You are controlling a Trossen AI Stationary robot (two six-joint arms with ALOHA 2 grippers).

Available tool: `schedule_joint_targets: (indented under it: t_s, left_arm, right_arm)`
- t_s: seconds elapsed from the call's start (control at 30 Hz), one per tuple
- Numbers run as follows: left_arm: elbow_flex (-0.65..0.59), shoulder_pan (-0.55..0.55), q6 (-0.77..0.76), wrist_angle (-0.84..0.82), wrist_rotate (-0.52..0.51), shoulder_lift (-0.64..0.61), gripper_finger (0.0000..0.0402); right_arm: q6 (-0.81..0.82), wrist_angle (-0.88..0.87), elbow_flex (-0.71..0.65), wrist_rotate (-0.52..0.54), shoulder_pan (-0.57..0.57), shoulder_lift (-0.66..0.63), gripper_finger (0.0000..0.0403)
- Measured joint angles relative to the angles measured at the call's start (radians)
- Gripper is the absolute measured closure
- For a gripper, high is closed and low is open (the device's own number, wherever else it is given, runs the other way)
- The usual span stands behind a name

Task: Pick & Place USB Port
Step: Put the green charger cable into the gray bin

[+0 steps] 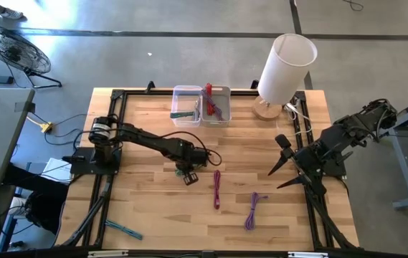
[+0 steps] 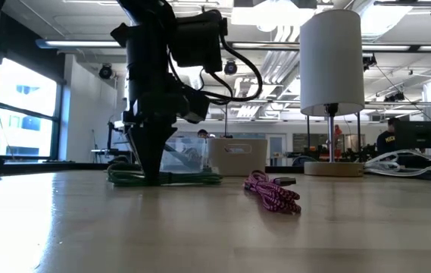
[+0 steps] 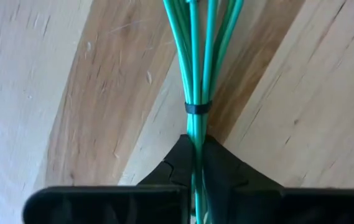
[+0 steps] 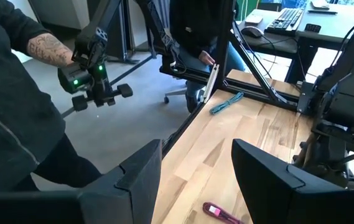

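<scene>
A green cable bundle [image 3: 196,68], bound by a black tie [image 3: 196,107], lies on the table under my left gripper [image 1: 187,173]. That gripper points down at mid-table and is shut on the bundle [image 2: 177,179]. A pink cable [image 1: 217,188] and a purple cable [image 1: 253,211] lie to the right of it, nearer the near edge. A teal cable [image 1: 123,228] lies by the near left corner. My right gripper [image 4: 195,174] is open and waits above the table's right side [image 1: 284,154], holding nothing. My left gripper pinches the green bundle between its two fingers [image 3: 220,165], just behind the black tie [image 3: 196,107]. It comes from above, pointing down, and the strands run out straight past the fingertips. The bundle [image 2: 177,179] still lies flat on the table on both sides of the fingers.
A clear bin and a beige bin holding cables stand at the far edge. A white lamp [image 1: 284,68] stands at the far right corner, with white cords [image 1: 300,122] beside it. A person [image 4: 15,93] holding a controller stands beyond the table's near edge.
</scene>
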Motion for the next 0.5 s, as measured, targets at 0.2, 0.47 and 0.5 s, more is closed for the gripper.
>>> schedule_joint_targets:
  t_s: [0.2,0.47,0.5]
  left_arm:
    - [-0.006,0.000,0.036,-0.003,-0.039,-0.076,0.0396]
    - [-0.005,0.000,0.095,0.026,-0.129,-0.297,0.0396]
    - [-0.004,0.000,0.109,0.054,-0.150,-0.332,0.0396]
  right_arm:
    - [-0.014,-0.031,0.000,0.011,0.000,0.000,0.0215]
    - [-0.050,-0.038,0.000,0.147,0.000,0.000,0.0215]
    - [-0.055,-0.033,0.000,0.169,0.000,0.000,0.0215]
